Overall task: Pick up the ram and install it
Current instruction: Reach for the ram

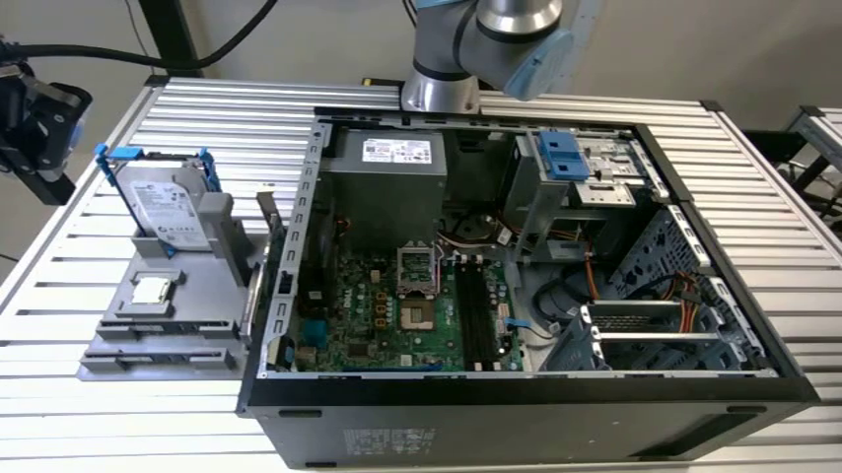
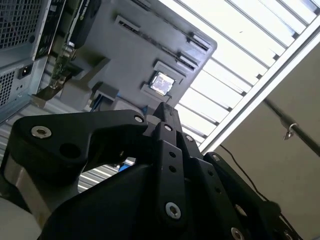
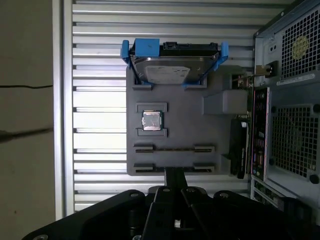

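Note:
My gripper (image 3: 173, 174) is shut with nothing between its fingers. It hangs high above the near end of the grey parts fixture (image 3: 185, 107), over two long narrow holder grooves (image 3: 174, 149). The second wrist view shows the black fingers (image 2: 166, 112) pressed together, pointing at the fixture. In the exterior view my black wrist assembly (image 1: 34, 123) sits at the far left edge. The ram is in the holder grooves. The motherboard (image 1: 382, 315) lies in the open computer case (image 1: 526, 404), with its long black slots (image 1: 480, 310) at the board's right side.
On the fixture (image 1: 184, 325) stand a silver hard drive (image 1: 165, 202) in a blue-handled frame and a small square chip (image 1: 153, 289). A card with a metal bracket (image 3: 242, 150) stands between fixture and case. The slatted table's edge (image 3: 62, 125) lies on the fixture's far side from the case.

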### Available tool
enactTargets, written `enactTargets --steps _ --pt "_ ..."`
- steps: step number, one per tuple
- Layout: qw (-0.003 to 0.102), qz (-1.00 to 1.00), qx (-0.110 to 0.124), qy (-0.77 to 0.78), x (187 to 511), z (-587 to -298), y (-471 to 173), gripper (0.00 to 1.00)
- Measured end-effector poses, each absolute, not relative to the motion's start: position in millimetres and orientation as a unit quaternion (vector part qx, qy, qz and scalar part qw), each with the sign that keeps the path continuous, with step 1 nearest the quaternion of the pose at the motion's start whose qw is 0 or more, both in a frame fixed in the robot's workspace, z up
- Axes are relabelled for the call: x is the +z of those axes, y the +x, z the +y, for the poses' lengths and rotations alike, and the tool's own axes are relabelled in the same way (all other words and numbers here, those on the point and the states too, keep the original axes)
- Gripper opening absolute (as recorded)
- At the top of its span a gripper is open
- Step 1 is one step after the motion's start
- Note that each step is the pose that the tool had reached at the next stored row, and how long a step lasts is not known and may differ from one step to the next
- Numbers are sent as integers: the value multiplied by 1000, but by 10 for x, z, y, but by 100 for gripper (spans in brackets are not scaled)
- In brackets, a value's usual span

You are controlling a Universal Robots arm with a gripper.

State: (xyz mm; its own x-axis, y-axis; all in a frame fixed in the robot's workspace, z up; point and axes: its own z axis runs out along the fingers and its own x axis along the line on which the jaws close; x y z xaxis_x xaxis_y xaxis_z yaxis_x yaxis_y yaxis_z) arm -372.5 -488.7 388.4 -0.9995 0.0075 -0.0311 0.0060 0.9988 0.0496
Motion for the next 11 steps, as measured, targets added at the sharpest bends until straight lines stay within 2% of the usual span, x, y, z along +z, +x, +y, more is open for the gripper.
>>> enactTargets --steps 11 --pt "16 1000 25 3 3881 -4928 -3725 0"
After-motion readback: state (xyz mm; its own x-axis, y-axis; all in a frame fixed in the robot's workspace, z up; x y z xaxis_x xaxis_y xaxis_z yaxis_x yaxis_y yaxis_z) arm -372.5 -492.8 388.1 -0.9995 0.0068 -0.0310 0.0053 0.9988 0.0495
